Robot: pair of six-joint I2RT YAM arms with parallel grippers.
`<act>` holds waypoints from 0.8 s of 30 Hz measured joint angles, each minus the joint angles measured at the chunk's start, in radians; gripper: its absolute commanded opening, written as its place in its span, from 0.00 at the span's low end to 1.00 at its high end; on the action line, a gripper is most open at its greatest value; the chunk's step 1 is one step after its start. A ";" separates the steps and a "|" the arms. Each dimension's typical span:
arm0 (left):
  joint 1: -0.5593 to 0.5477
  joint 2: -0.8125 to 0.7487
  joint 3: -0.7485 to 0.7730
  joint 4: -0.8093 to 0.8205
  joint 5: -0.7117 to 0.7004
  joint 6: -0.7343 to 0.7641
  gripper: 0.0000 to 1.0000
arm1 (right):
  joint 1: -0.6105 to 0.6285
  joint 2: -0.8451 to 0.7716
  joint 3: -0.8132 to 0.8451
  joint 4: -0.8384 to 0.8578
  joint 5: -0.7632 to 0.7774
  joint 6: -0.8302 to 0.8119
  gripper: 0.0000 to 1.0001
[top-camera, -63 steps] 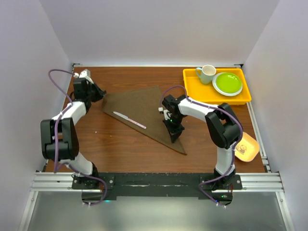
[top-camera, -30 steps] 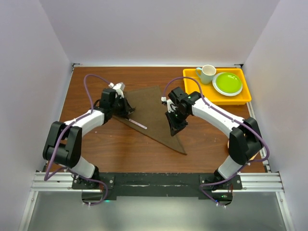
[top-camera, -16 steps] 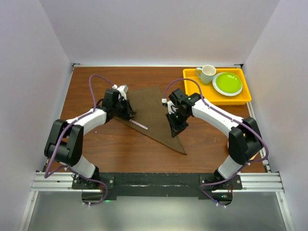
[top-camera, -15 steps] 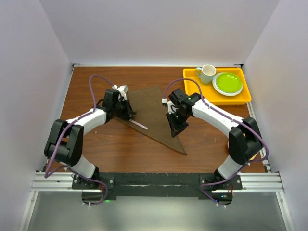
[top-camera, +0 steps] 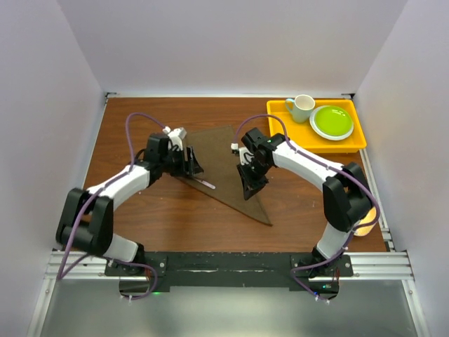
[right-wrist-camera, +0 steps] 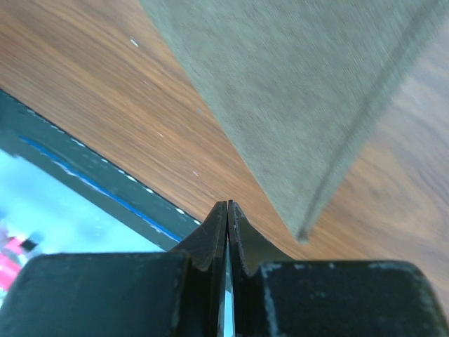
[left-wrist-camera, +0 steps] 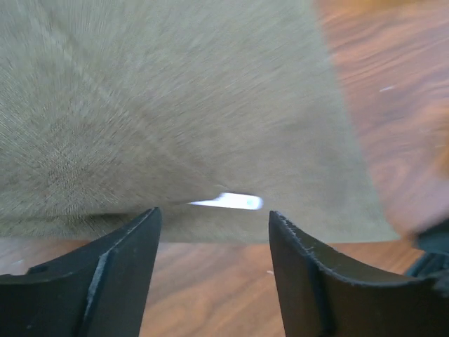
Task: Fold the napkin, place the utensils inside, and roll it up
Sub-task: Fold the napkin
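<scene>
The left hand [top-camera: 192, 164] has just let go. A moment ago its jaws were pinched nearly together over the left part of the large dark brown cloth napkin [top-camera: 223, 149]; now they stand wide apart with nothing between them. Two seconds back, the slim silver table knife [top-camera: 206, 183] lay fully exposed along the folded triangle. The napkin's left corner has since been drawn across it, and only the knife's short right end shows. The napkin lies flat on the brown wooden bench [top-camera: 161, 210] between the two arms, with the knife mostly wrapped near its left edge. I judge that the fold is done and the utensil is tucked in, so rolling the bundle toward the long point is what remains. The right hand [top-camera: 247, 185] is shut tight. It has shifted only slightly and sits over the napkin's right side with no cloth visibly caught in it. The overhead view gives the whole layout and both arms, but leaves the knife a pale sliver. The left wrist view shows what that one cannot: the knife's end poking out from under a flap, with a shadowed edge beside it and a diagonal crease in the fabric. The right wrist view shows the fingertips pressed together and the napkin's narrow corner lying on bare wood.
</scene>
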 measured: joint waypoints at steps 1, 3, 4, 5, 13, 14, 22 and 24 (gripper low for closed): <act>0.003 -0.038 -0.003 -0.002 0.003 -0.003 0.60 | 0.000 0.018 0.014 0.007 -0.016 0.008 0.05; 0.023 -0.127 -0.003 0.008 0.012 -0.016 0.45 | 0.000 0.040 0.039 0.018 -0.042 0.023 0.06; 0.040 -0.157 0.000 0.017 0.015 -0.026 0.41 | 0.000 0.047 0.050 0.025 -0.056 0.029 0.07; 0.060 -0.174 0.006 0.024 0.019 -0.034 0.35 | -0.001 0.050 0.062 0.030 -0.071 0.037 0.17; 0.176 0.037 0.104 0.028 0.043 -0.069 0.27 | -0.005 0.217 0.200 0.146 -0.247 0.144 0.46; 0.180 0.059 0.106 0.026 0.048 -0.074 0.27 | -0.005 0.262 0.230 0.169 -0.266 0.160 0.46; 0.197 0.134 0.149 -0.035 0.080 -0.084 0.26 | -0.005 0.503 0.441 0.264 -0.358 0.246 0.52; 0.199 0.134 0.154 -0.042 0.087 -0.084 0.26 | -0.005 0.529 0.463 0.277 -0.371 0.263 0.52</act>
